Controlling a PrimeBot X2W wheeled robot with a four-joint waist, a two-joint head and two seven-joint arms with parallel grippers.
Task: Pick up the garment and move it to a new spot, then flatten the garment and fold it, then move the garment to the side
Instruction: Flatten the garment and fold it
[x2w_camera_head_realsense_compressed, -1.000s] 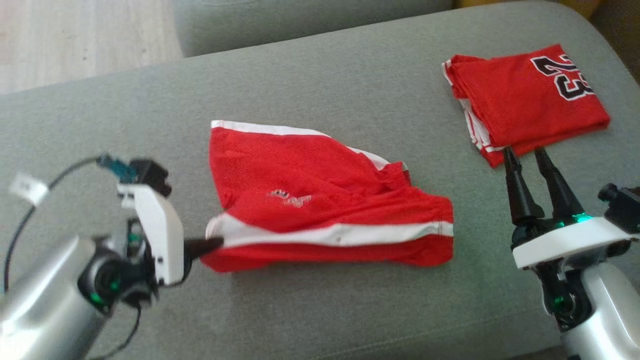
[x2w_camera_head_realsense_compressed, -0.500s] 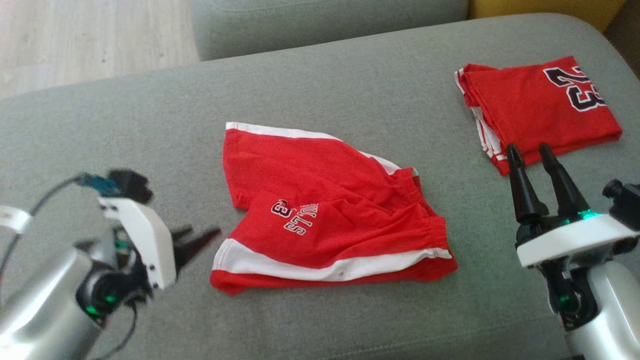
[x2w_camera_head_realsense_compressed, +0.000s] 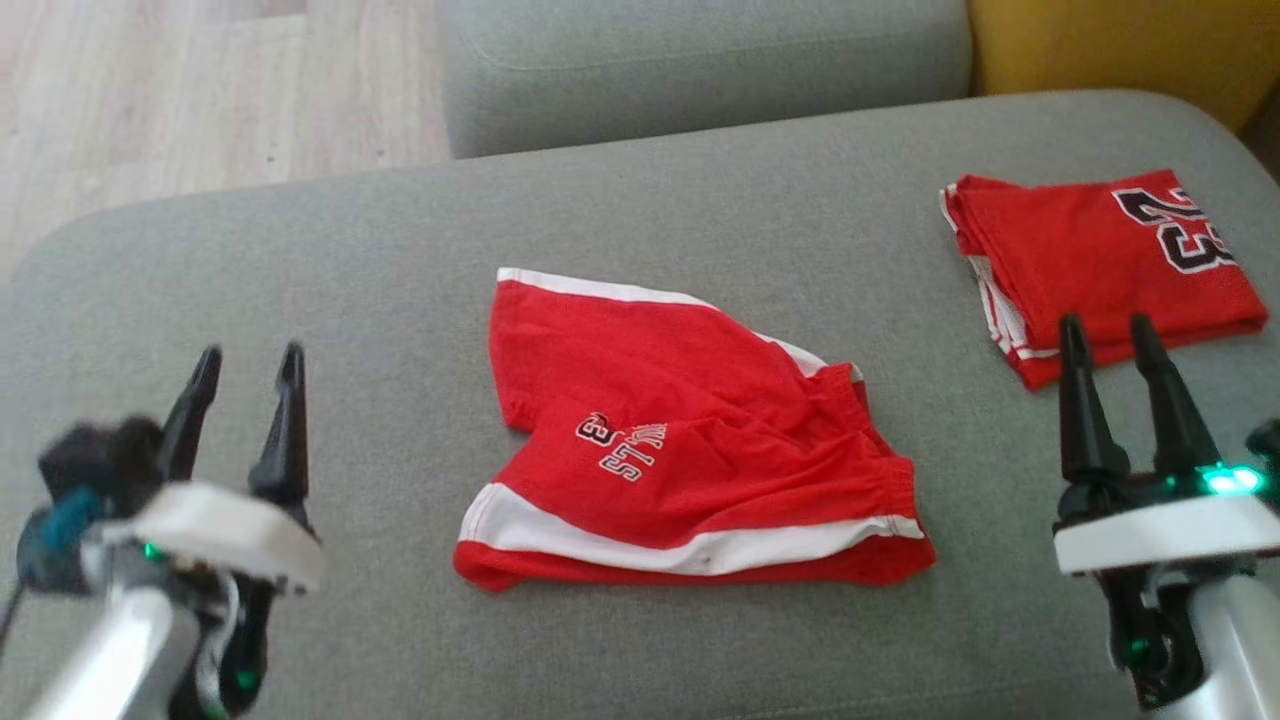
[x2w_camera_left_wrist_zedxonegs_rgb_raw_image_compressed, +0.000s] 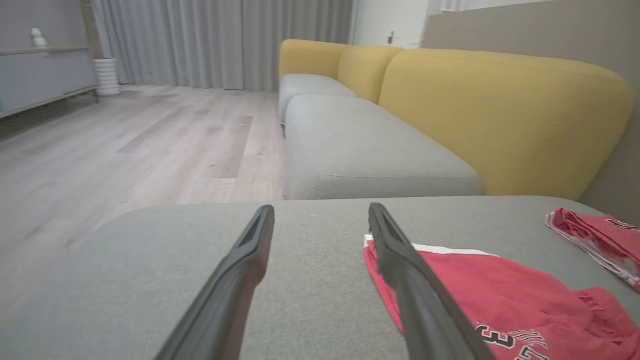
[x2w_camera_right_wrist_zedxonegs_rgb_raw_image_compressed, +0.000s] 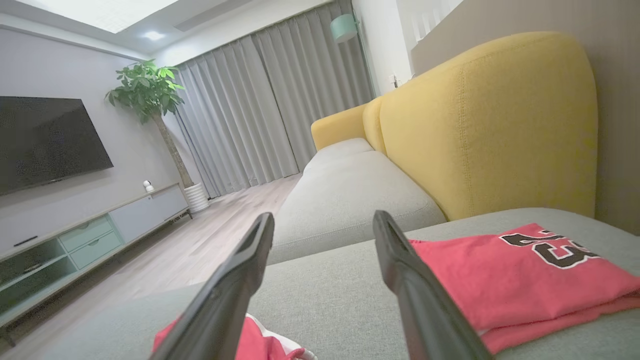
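Note:
The garment, a pair of red shorts (x2w_camera_head_realsense_compressed: 690, 440) with white trim and a printed number, lies crumpled and partly doubled over in the middle of the grey sofa cushion (x2w_camera_head_realsense_compressed: 350, 260). My left gripper (x2w_camera_head_realsense_compressed: 250, 352) hovers open to the left of the shorts, clear of the cloth, with nothing between its fingers. In the left wrist view the left gripper (x2w_camera_left_wrist_zedxonegs_rgb_raw_image_compressed: 321, 209) points past the shorts (x2w_camera_left_wrist_zedxonegs_rgb_raw_image_compressed: 500, 295), which lie at its right. My right gripper (x2w_camera_head_realsense_compressed: 1105, 324) stands open at the lower right, just short of a folded red jersey (x2w_camera_head_realsense_compressed: 1100, 260).
The folded jersey (x2w_camera_right_wrist_zedxonegs_rgb_raw_image_compressed: 500, 275) with a black number rests at the cushion's far right. A second grey seat (x2w_camera_head_realsense_compressed: 700, 60) and yellow backrests (x2w_camera_left_wrist_zedxonegs_rgb_raw_image_compressed: 500, 110) lie beyond. Wooden floor (x2w_camera_head_realsense_compressed: 200, 90) drops off past the cushion's left and far edges.
My left gripper let go of the shorts' left hem, opened, and drew back to the left, fingers now pointing up. The shorts settled flatter. The camera shifted, so the whole picture moved.

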